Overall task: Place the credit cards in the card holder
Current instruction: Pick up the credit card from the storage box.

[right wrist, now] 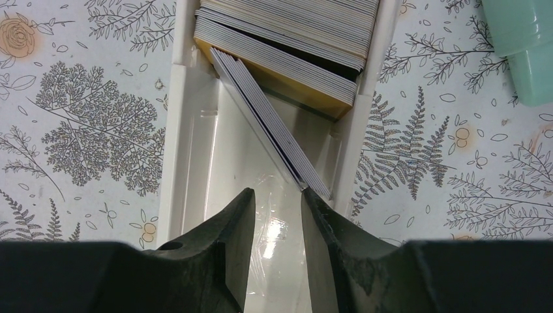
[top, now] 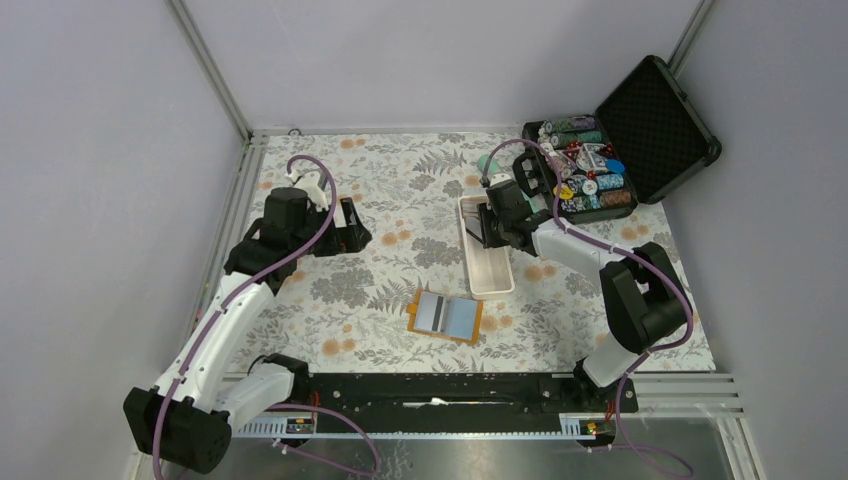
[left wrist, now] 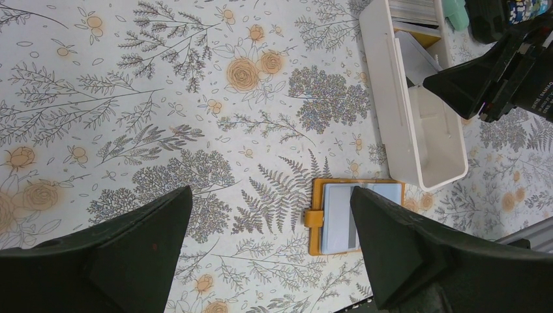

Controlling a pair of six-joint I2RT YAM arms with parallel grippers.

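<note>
The credit cards [right wrist: 287, 39] stand packed in the far end of a long white tray [right wrist: 186, 130], with a small bunch [right wrist: 267, 127] leaning diagonally across it. My right gripper [right wrist: 277, 195] hovers inside the tray, jaws partly open with nothing between them; its right fingertip [right wrist: 313, 199] touches the low end of the leaning bunch. The orange card holder [top: 445, 316] lies open on the floral cloth in front of the tray, a striped card showing in its blue pocket [left wrist: 339, 218]. Far to the left, my left gripper [top: 350, 232] is wide open and empty, above the cloth.
An open black case of poker chips [top: 590, 170] sits at the back right, just behind the right gripper [top: 492, 225]. A mint-green object [right wrist: 522, 45] lies next to the tray's far end [top: 472, 205]. Metal frame rails border the cloth on the left and near side.
</note>
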